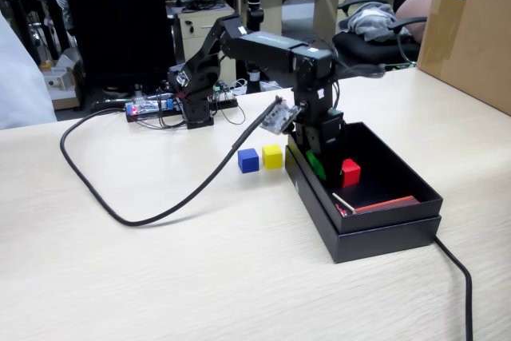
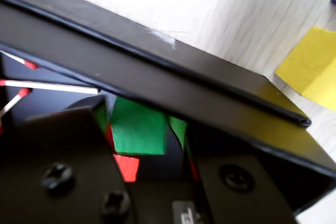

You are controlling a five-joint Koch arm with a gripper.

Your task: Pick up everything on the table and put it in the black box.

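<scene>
I see four cubes, one of each colour, all plain and alike in size. The green cube (image 2: 137, 129) sits between the pincer (image 2: 149, 153) fingers in the wrist view, a flat bright green face with a black finger on either side; the pincer is open around it. In the fixed view the pincer (image 1: 316, 159) is down inside the box (image 1: 383, 229), at its left wall, with the green cube (image 1: 317, 166) partly hidden by the arm. I cannot tell whether the cube touches the box floor.

The red cube (image 1: 350, 172) rests on the box floor, just right of the pincer, apart from the green one. In the wrist view a sliver of red (image 2: 127, 165) shows below the green face.

The blue cube (image 1: 248, 160) and yellow cube (image 1: 272, 156) are on the bench (image 1: 160, 277), side by side, near the box's left wall. They look to be touching or nearly so, blue on the left in the fixed view. The wrist view catches the yellow cube (image 2: 311, 66) beyond the box rim (image 2: 210, 93).

Count: two cubes in the box, two on the bench. One box, matte black, shallow, nested in its lid; a red and white strip lies along its near inner edge.

The bench is light wood-grain. A thick black cable (image 1: 120, 209) loops across it and a second one leaves by the bottom edge, at the right. A brown carton (image 1: 471, 29) stands at far right. Behind are office desks and chairs.
</scene>
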